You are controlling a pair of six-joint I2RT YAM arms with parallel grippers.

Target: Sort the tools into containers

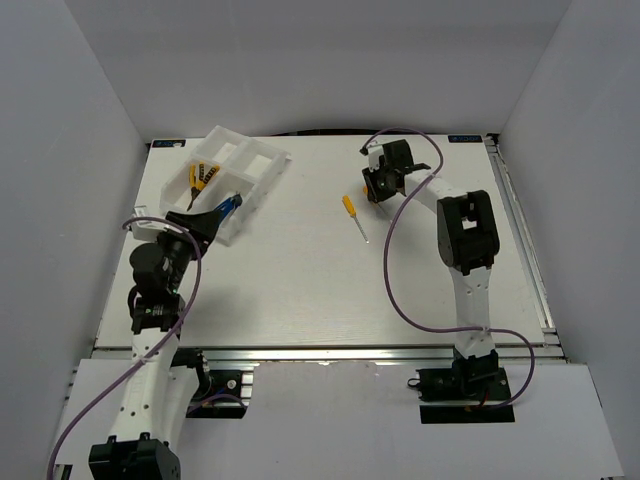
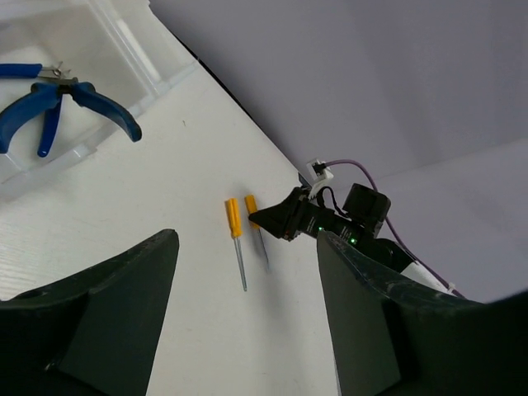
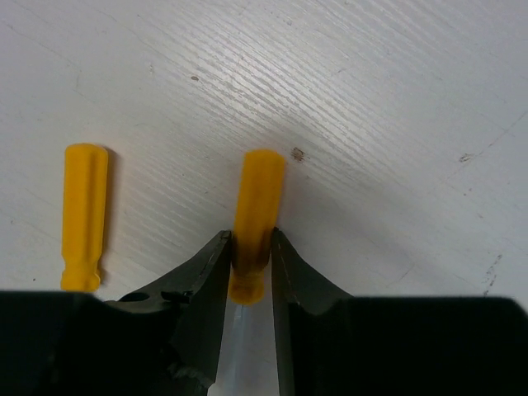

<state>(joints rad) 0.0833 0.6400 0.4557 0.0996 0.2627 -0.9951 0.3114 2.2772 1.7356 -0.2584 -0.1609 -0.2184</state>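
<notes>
The white tray (image 1: 268,152) stands at the back left. Yellow-black pliers (image 1: 203,175) lie in one compartment and blue pliers (image 1: 228,206) in the nearest one, also seen in the left wrist view as blue pliers (image 2: 62,101). My left gripper (image 1: 205,217) hovers by the tray's near end, open and empty (image 2: 247,322). Two orange-yellow screwdrivers lie side by side on the table. My right gripper (image 3: 250,256) is shut on the handle of one screwdriver (image 3: 257,202), which still rests on the table. The other screwdriver (image 3: 85,214) lies free to its left, visible from above (image 1: 351,210).
White walls surround the table (image 1: 300,290) on three sides. The right arm's purple cable (image 1: 395,270) loops over the table's right half. The tray's wall (image 2: 157,78) is well up and to the left of the screwdrivers in the left wrist view.
</notes>
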